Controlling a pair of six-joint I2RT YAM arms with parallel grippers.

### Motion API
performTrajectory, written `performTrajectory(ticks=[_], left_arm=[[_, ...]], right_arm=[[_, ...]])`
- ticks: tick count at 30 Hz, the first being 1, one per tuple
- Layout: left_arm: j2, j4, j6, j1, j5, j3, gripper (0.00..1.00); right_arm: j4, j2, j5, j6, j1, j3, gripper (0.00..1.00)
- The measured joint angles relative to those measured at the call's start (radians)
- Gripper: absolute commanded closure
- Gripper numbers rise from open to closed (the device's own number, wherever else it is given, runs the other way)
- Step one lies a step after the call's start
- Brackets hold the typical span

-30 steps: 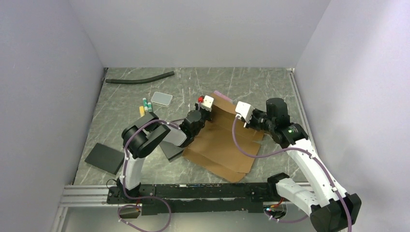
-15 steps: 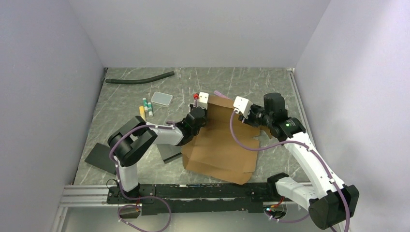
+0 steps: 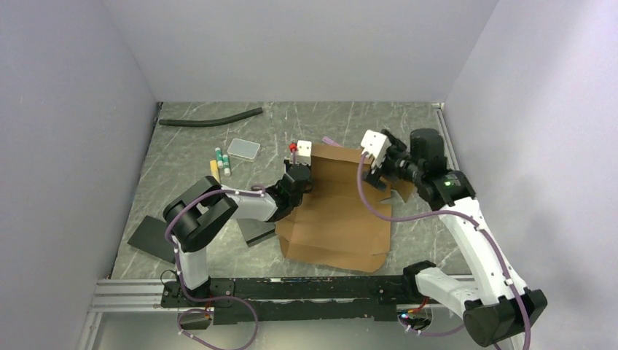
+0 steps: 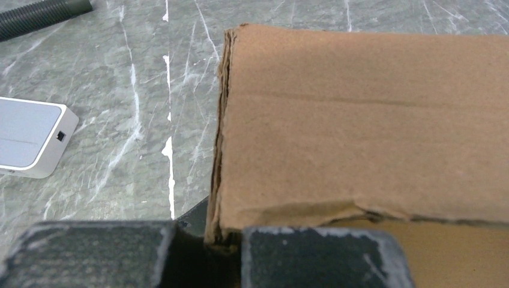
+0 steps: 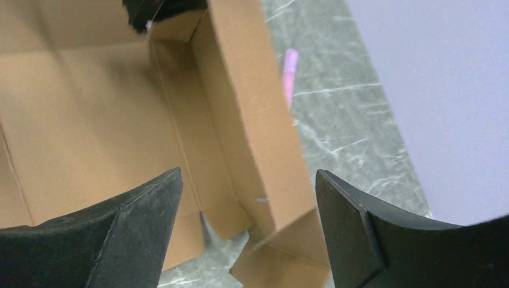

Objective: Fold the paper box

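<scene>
The paper box (image 3: 339, 219) is brown cardboard, partly folded, lying in the middle of the table with its far wall raised. My left gripper (image 3: 299, 177) is shut on the far-left corner of that wall. In the left wrist view the folded cardboard edge (image 4: 219, 150) runs down between the two dark fingers, and the gripper (image 4: 207, 240) pinches it. My right gripper (image 3: 373, 169) hovers open above the box's far-right corner. In the right wrist view the raised wall (image 5: 240, 114) and a loose corner flap (image 5: 288, 255) lie below the gripper (image 5: 249, 198), which touches nothing.
A black hose (image 3: 211, 118) lies at the far left. A white flat case (image 3: 243, 149) and some markers (image 3: 221, 162) sit left of the box. Two black slabs (image 3: 157, 238) (image 3: 256, 230) lie near my left arm. A pink pen (image 3: 329, 142) rests behind the box.
My right gripper has opened, let go of the box and drawn up. The box's far wall now stands raised, and the sheet has shifted slightly.
</scene>
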Motion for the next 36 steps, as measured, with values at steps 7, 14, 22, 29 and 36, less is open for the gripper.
performTrajectory(ticks=[7,14,22,29,36], left_arm=[[0.000,-0.014,-0.008,-0.019,-0.069,0.000,1.00],[-0.032,-0.108,-0.076,-0.025,-0.141,0.000,1.00],[-0.048,-0.192,-0.149,-0.032,-0.183,0.012,1.00],[-0.049,-0.290,-0.212,-0.039,-0.220,0.048,1.00],[-0.064,-0.371,-0.268,-0.044,-0.242,0.061,1.00]], right_arm=[[-0.026,-0.056,-0.148,0.133,-0.178,0.136,0.09],[0.085,-0.207,-0.261,0.290,-0.454,-0.150,0.09],[0.289,-0.151,-0.291,0.438,-0.644,-0.345,0.08],[0.514,0.025,-0.338,0.457,-0.669,-0.344,0.13],[0.620,0.270,-0.399,0.469,-0.657,-0.325,0.36]])
